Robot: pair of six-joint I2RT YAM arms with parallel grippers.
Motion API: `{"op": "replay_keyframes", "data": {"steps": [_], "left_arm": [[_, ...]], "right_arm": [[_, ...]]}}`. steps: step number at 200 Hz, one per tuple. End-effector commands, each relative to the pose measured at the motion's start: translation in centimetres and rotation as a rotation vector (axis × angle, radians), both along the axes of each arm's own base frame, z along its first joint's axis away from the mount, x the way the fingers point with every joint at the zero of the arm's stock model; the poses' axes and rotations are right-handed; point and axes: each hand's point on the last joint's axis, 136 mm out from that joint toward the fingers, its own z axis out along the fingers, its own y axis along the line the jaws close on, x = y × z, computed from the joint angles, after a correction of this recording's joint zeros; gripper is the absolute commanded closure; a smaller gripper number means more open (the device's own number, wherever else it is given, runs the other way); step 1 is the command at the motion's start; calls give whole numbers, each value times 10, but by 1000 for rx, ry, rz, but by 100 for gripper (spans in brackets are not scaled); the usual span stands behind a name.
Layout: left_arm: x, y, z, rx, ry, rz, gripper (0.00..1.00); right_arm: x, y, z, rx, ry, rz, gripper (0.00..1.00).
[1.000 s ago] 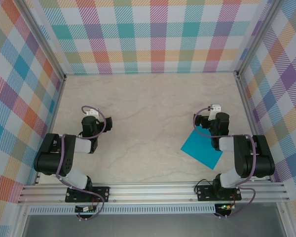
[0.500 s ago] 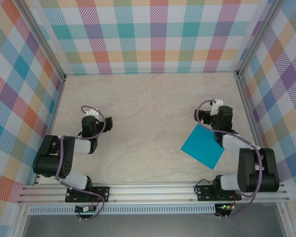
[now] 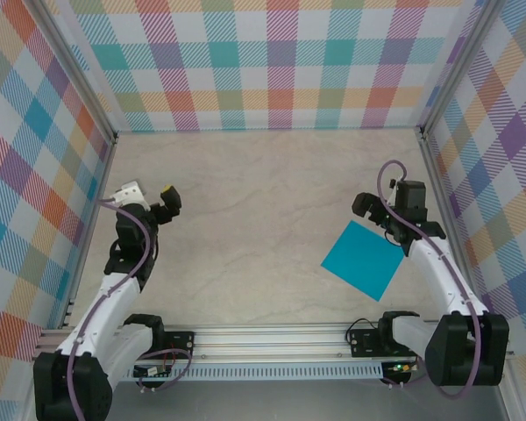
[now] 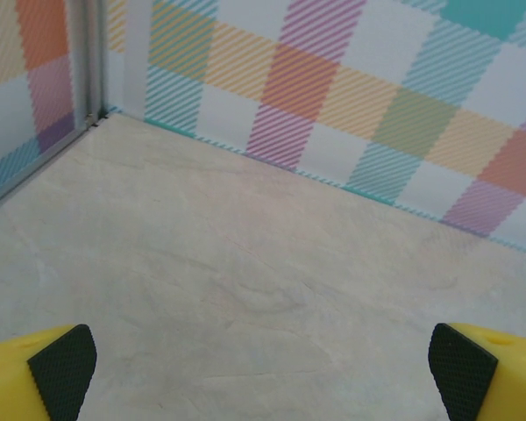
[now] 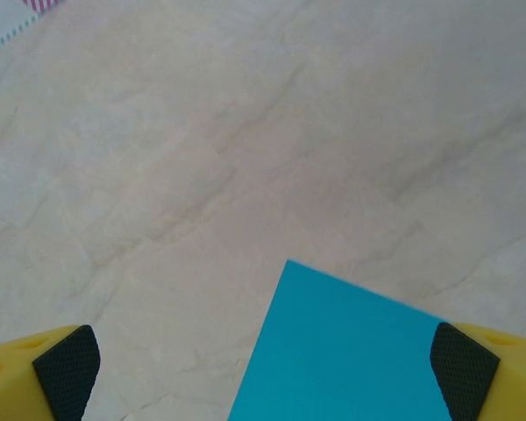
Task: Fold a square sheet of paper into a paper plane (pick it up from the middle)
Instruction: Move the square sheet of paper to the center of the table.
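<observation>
Square sheet of paper lies flat, one corner pointing toward the far wall; left gripper and right gripper spread wide.

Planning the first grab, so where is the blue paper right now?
In the overhead view the blue paper lies flat on the table's right side, just nearer the bases than the open right gripper.

Lab booth with plaid walls, aluminium rail

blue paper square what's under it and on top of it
The flat cyan-blue square sheet of paper lies on the pale marbled tabletop, with nothing resting on it. The table patch beneath is hidden.
</observation>
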Motion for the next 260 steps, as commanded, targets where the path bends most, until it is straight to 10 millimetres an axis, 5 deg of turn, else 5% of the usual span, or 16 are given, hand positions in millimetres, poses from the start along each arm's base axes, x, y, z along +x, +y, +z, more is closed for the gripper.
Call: {"op": "replay_keyframes", "data": {"steps": [1, 97, 170, 216, 260], "left_arm": [[-26, 26, -28, -106, 167, 188, 0], [-25, -24, -73, -269, 372, -43, 0], [-31, -44, -76, -288, 398, -160, 0], [-34, -49, -76, -287, 414, -198, 0], [-34, -55, -72, -290, 410, -234, 0]], "right_arm": [[-9, 34, -8, 209, 157, 72, 0], [-21, 39, -63, 267, 400, -57, 2], [-26, 47, -104, 205, 573, -106, 7], [-25, 78, -127, 166, 652, -16, 8], [-19, 132, -141, 106, 685, 137, 10]]}}
